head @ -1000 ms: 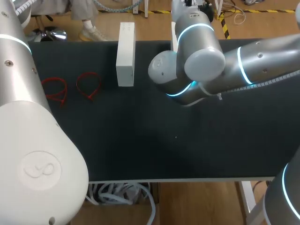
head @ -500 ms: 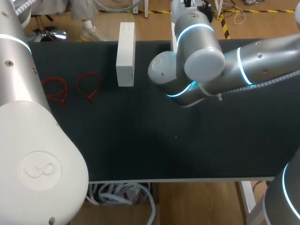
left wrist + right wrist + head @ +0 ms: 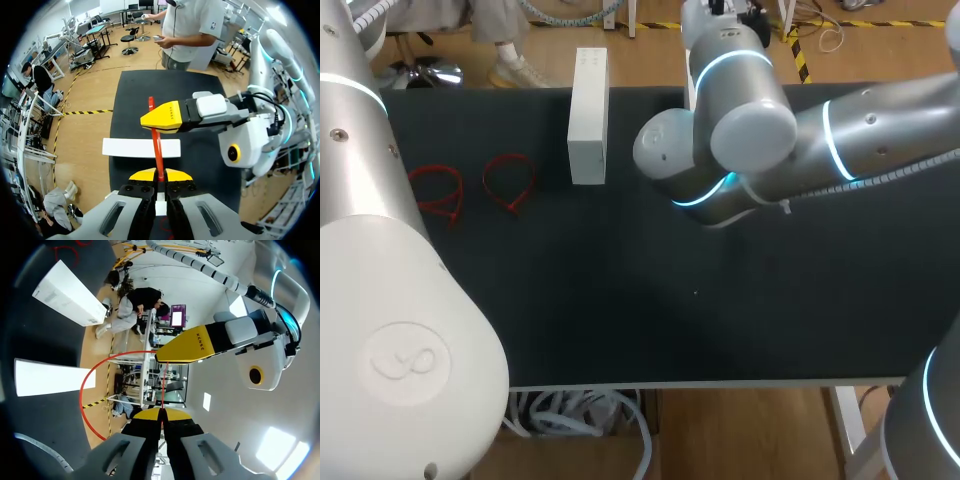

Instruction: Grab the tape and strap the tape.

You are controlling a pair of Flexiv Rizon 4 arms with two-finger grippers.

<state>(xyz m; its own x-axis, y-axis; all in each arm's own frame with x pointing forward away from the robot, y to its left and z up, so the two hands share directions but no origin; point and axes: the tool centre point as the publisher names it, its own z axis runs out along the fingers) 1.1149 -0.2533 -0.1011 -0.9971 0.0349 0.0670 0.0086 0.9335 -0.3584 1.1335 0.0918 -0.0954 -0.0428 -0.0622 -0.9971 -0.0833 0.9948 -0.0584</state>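
With left jaws and right jaws each pinched shut on the red cable tie (image 3: 157, 145), hold its strap straight and pull evenly, without twisting.

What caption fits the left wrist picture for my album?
Left hand pinches a red strap, with a white box beyond it.

Head camera looks down from behind; both wrist cameras, seemingly held high, share its black table (image 3: 620, 300).
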